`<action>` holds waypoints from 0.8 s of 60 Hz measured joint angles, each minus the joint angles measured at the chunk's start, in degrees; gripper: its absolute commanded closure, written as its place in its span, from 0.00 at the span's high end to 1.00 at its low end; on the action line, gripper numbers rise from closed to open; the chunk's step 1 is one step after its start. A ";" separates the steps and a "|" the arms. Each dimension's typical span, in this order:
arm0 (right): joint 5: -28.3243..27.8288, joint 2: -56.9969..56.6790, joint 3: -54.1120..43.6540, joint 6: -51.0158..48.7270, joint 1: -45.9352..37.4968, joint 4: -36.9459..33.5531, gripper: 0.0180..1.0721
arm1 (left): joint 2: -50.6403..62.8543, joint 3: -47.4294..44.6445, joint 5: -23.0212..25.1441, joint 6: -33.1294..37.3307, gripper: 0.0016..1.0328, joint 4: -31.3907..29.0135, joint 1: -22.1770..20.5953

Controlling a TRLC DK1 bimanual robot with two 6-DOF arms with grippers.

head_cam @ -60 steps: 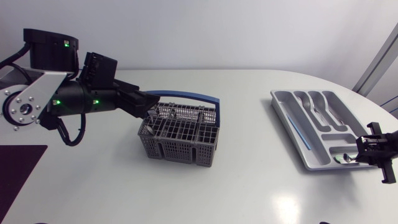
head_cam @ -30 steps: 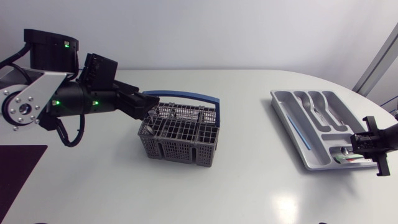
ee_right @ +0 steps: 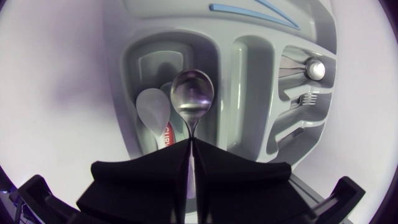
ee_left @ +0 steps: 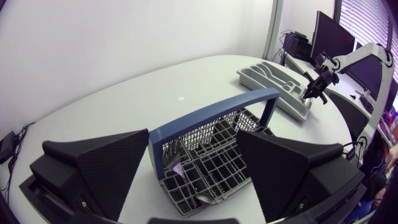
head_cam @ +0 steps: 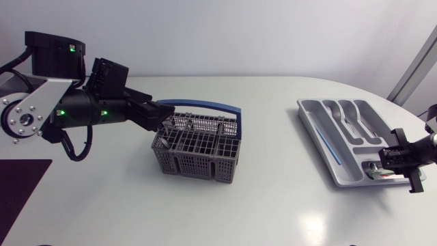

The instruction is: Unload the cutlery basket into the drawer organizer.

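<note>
the right gripper (ee_right: 189, 158) is pinching a shiny metal spoon (ee_right: 193, 93) by the thin end of its handle, with its fingers pressed together on it. the spoon is hanging over the near pocket of the drawer organizer (ee_right: 224, 56), just beside a pale spoon-shaped thing (ee_right: 153, 109) lying in there. i am guessing the metal spoon is hard, light and slippery (it could swing or slip in so thin a hold), so gripping nearer the middle looks safer. the left gripper (ee_left: 193, 143) is sitting spread wide at the cutlery basket (head_cam: 194, 160), with the blue handle (ee_left: 211, 111) beyond its fingertips, not squeezed.
</note>
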 measured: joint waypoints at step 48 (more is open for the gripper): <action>-4.57 -9.53 -0.17 7.87 3.02 -9.29 0.90 | -1.44 0.04 -0.33 1.07 0.95 -2.82 -0.02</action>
